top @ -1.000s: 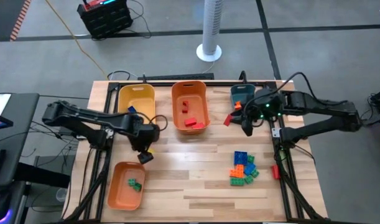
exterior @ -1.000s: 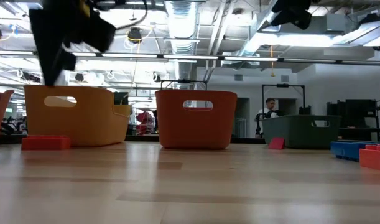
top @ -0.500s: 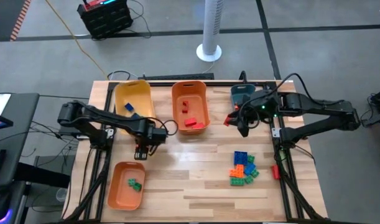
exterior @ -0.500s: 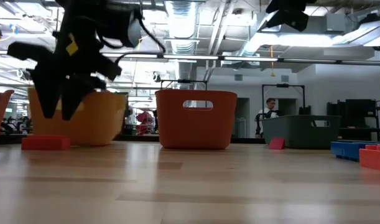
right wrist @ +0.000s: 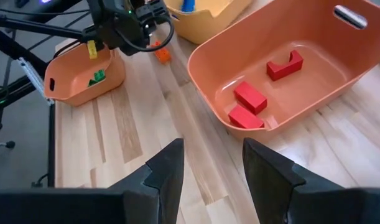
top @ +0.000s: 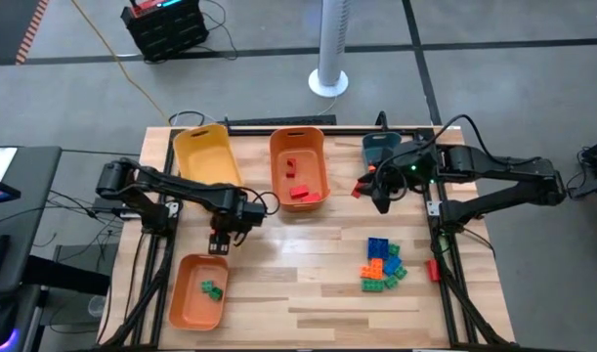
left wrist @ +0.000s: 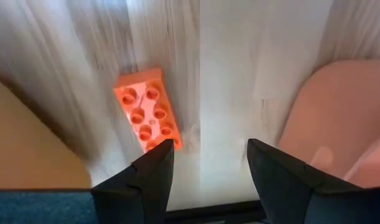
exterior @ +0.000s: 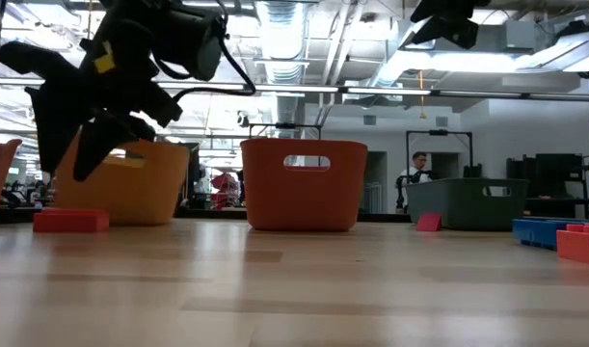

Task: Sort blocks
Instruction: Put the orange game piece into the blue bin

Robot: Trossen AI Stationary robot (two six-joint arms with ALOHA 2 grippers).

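We see the left gripper, fingers spread and empty, hovering just over an orange block that lies on the wooden table between the yellow bin and the low orange bin holding green blocks. Across the table the right gripper, fingers likewise apart and empty, hangs beside the tall orange bin with its red blocks. We find the unsorted pile of blocks near the right edge.

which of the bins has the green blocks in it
The small orange bin at the table's front left, just below the left hand. Green blocks lie inside it; the taller orange bin farther back holds red blocks instead.
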